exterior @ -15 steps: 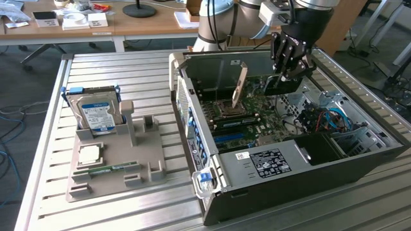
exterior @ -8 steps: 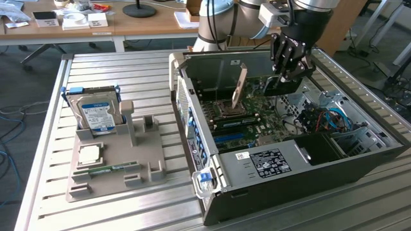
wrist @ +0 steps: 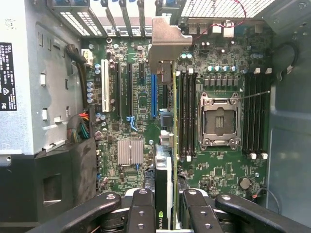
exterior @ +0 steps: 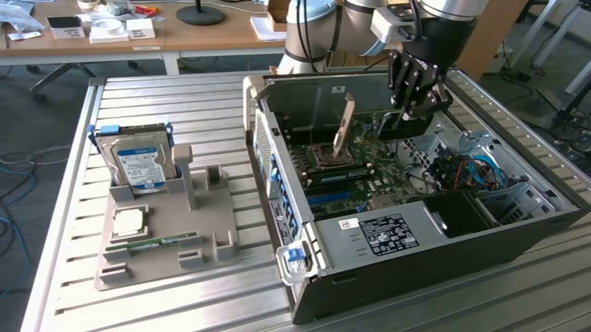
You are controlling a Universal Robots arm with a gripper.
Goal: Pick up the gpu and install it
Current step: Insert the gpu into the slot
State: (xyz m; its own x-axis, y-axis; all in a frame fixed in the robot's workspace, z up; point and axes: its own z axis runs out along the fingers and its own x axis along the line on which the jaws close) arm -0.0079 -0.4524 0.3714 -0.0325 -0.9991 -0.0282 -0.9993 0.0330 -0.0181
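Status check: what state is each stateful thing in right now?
PC case: side open
gripper: shut on the gpu
gpu: held upright over the motherboard, inside the case
CPU socket: looks empty
hard drive: standing in the grey holder
RAM stick: standing on its long edge in the holder

gpu [exterior: 344, 128]: 1 | hard drive [exterior: 138, 166]: 1 (upright) | loose RAM stick [exterior: 162, 243]: seemingly 1
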